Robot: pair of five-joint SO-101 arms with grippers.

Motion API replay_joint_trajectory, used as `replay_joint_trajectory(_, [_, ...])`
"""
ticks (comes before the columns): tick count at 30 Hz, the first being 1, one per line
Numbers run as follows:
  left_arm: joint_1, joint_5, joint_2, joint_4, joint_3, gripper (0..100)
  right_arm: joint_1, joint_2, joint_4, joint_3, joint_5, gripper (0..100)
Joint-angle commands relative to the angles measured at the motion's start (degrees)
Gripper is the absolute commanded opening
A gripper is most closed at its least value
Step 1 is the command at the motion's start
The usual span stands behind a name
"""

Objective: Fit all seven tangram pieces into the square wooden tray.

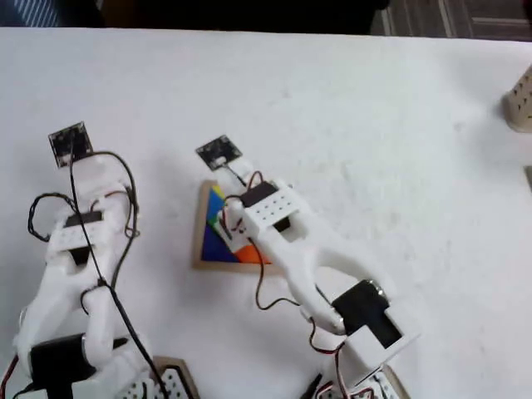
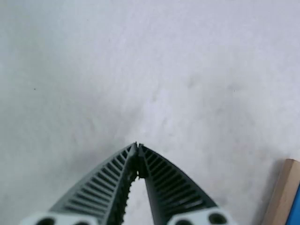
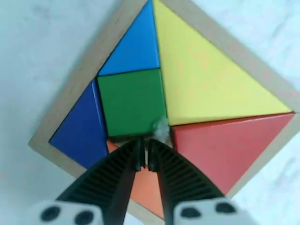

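- Two grippers had their fingers drawn together, and neither held anything that we could see.
- One of them, the left gripper (image 2: 137,149), hung over the bare white table (image 2: 140,56). Its ribbed fingers (image 2: 105,183) met at the tips with nothing between them, and a corner of the wooden tray (image 2: 282,192) lay off to one side, apart from it.
- Over the tray's middle sat the right gripper (image 3: 144,152), fingers (image 3: 180,178) closed to a thin slit. The tips stood at the edge of the green square (image 3: 131,101), where it borders the orange piece (image 3: 144,192). We could not tell whether they pressed on the wood.
- Six colours lay flat inside the frame: the yellow triangle (image 3: 206,79), the red triangle (image 3: 220,150) against it, the light blue triangle (image 3: 136,47), the green square, the dark blue piece (image 3: 79,126) and the orange piece, partly hidden under the fingers.
- From the high view, we saw the tray (image 1: 199,241) on the table beside the left arm (image 1: 83,233), with the right arm (image 1: 283,216) stretched across it.
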Motion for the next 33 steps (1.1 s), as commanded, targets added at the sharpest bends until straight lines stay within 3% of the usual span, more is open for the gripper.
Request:
replay_joint_trajectory(1, [-0.7, -0.5, -0.3, -1.8, -2.7, 2, -1.7, -0.8, 1.2, -1.1, -0.2, 1.8])
replay_joint_trajectory(7, [-0.5, -0.5, -0.3, -1.8, -2.7, 2, -1.6, -2.5, 2.2, -1.1, 0.1, 1.8])
replay_joint_trajectory(11, [-0.1, -0.5, -0.3, -1.8, -2.7, 2, -0.1, -10.2, 6.0, -0.4, -0.1, 1.8])
replay_joint_trajectory(15, [-0.1, -0.5, -0.2, -1.8, -2.7, 2, 2.3, -16.4, 3.6, 4.8, 0.1, 1.8])
replay_joint_trajectory(20, [-0.1, -0.6, -0.2, -1.8, -2.7, 2, 2.6, -15.4, -3.9, 10.2, 0.2, 1.8])
replay_joint_trajectory(33, [2.2, -1.0, -0.5, -2.1, -1.5, 2, 4.4, -15.3, -2.9, 10.2, 0.2, 1.8])
